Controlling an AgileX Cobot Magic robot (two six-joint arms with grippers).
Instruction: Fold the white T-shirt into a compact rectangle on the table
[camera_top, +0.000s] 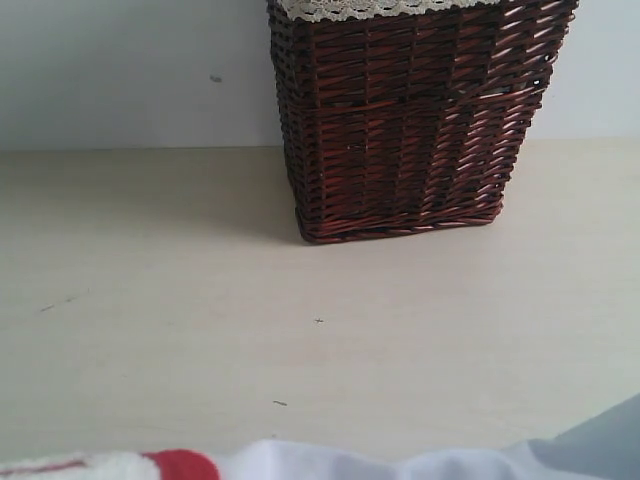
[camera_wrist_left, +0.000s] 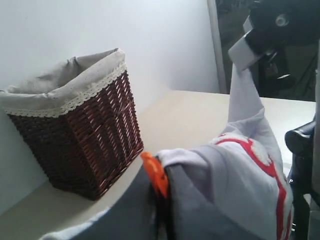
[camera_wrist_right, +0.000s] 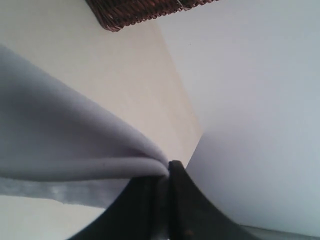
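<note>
Cloth fills the space around the left gripper (camera_wrist_left: 162, 199): its jaws are closed and mostly buried, and they appear to pinch the white T-shirt (camera_wrist_left: 235, 170) at the collar, with the orange tip of the gripper's own finger showing. From there the shirt runs away from these jaws in a taut ridge, the red strip (camera_wrist_left: 260, 160) of lettering curving along it, up to the right gripper (camera_wrist_right: 169, 172). That gripper's dark jaws are shut tight on a gathered fold. So the garment's long axis lies jaw to jaw, strung between the two arms, and neither is nearer since both have hold of it. The table (camera_top: 200, 300) lies below both pairs of jaws, and the wicker basket (camera_top: 400, 130) stands on it well beyond them. Any laying down or folding will likely turn on lowering that span flat onto the bare surface short of the basket. Most of the shirt is cut off in the exterior view, where only a rim shows. Sleeves and hem are hidden, and how much cloth touches the table cannot be told.
</note>
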